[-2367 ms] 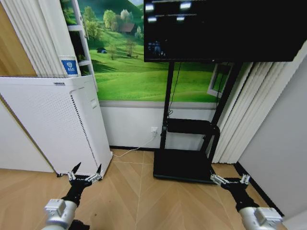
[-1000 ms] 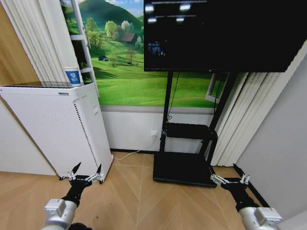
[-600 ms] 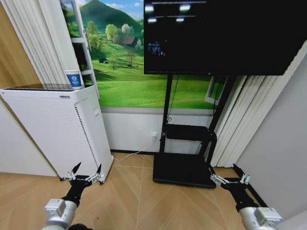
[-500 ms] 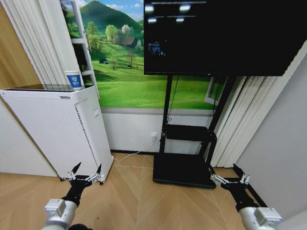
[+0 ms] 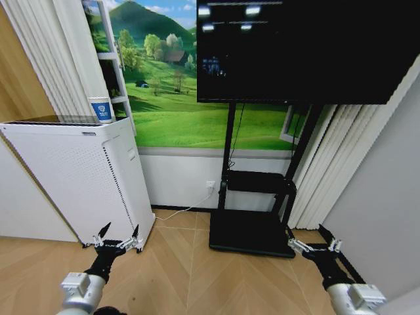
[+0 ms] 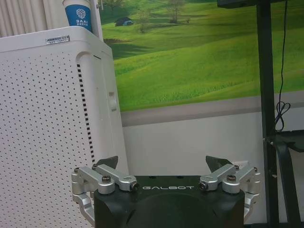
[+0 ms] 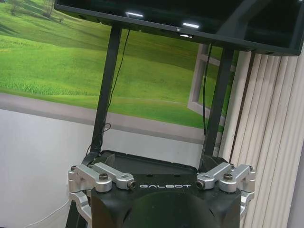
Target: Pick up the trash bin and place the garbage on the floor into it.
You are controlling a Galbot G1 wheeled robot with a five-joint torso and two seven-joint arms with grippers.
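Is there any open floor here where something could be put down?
Yes: bare wood floor lies between the white appliance and the black TV stand base, ahead of the open left gripper and open right gripper. By the wall it is tighter: a white cable trails there.

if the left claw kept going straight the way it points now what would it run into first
Most likely the wall just right of the white air purifier. The left claw, open and empty, points forward level, well above the wood floor, just right of the purifier. Depth is unclear; slightly to the left it would run into the purifier.
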